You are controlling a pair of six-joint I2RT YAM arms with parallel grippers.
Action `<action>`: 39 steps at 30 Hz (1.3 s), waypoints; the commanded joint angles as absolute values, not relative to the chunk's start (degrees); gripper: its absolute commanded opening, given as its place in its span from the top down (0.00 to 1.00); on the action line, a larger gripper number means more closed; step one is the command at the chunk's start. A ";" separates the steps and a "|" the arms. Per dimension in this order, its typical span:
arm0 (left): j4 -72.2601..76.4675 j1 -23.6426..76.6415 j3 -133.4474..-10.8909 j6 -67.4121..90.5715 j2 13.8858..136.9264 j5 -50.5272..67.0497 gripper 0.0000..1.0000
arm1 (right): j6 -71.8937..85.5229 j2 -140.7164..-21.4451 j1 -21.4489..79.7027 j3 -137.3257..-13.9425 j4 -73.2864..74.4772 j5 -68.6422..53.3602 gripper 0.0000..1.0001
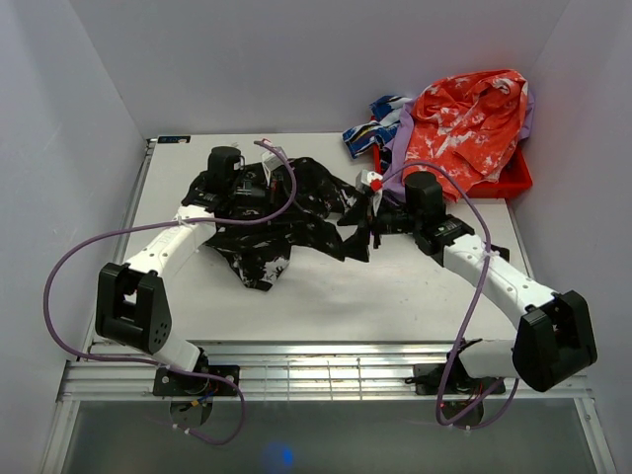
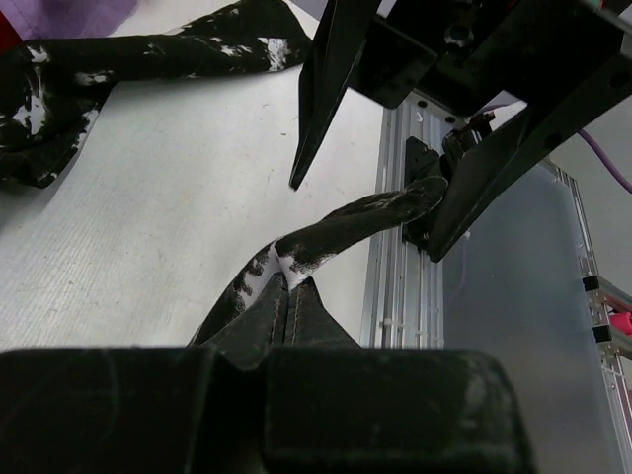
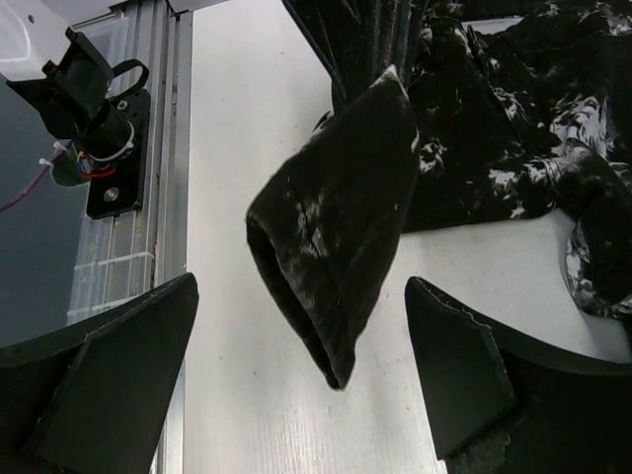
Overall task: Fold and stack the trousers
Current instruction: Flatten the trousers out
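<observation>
The trousers (image 1: 281, 222), black with white blotches, lie crumpled across the middle of the table (image 1: 395, 286). My left gripper (image 1: 269, 194) sits over their middle. In the left wrist view the left gripper (image 2: 287, 292) is shut on a twisted strip of the trousers (image 2: 365, 217) that stretches toward the right gripper's fingers (image 2: 326, 89). My right gripper (image 1: 367, 221) stands at the trousers' right end. In the right wrist view the right gripper (image 3: 301, 281) is open wide, and a folded flap of the trousers (image 3: 336, 237) hangs between its fingers (image 3: 109, 375) without being clamped.
At the back right an orange-red speckled garment (image 1: 464, 118) is piled over a red bin (image 1: 512, 181), with a blue-white patterned cloth (image 1: 373, 120) beside it. A metal rail (image 1: 326, 360) runs along the table's near edge. White walls close in on both sides.
</observation>
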State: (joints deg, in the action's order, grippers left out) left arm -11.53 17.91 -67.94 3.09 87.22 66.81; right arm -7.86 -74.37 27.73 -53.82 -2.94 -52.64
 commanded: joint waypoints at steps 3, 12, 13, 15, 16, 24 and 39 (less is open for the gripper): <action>-8.79 18.37 -67.33 4.75 84.11 69.52 1.00 | -8.78 -78.48 32.34 -57.12 -10.10 -47.11 0.10; -8.87 18.28 -64.60 7.03 82.36 65.67 0.90 | -9.93 -82.89 33.66 -60.13 -8.44 -46.84 0.92; -10.01 18.02 -64.69 7.12 81.66 64.78 0.83 | -10.63 -81.75 33.66 -59.86 -7.31 -47.63 0.92; -13.96 14.88 -66.26 6.33 80.86 62.85 0.66 | -12.73 -80.43 33.66 -58.72 -3.19 -48.78 0.92; -14.67 12.77 -66.88 6.68 80.42 60.23 0.50 | -13.96 -79.11 33.66 -57.14 -1.34 -48.87 0.92; -29.51 -10.79 -83.21 0.72 94.61 42.47 0.27 | -29.78 -74.36 33.84 -49.58 15.11 -47.64 0.92; -38.41 -12.13 -74.46 -3.08 92.29 32.01 0.12 | -32.43 -77.60 38.84 -47.46 13.72 -45.88 0.92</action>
State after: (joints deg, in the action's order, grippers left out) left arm -36.42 -12.36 -76.64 -1.72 98.89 38.00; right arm -30.87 -76.42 37.43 -47.72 14.90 -46.11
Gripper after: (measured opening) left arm 0.887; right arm 0.098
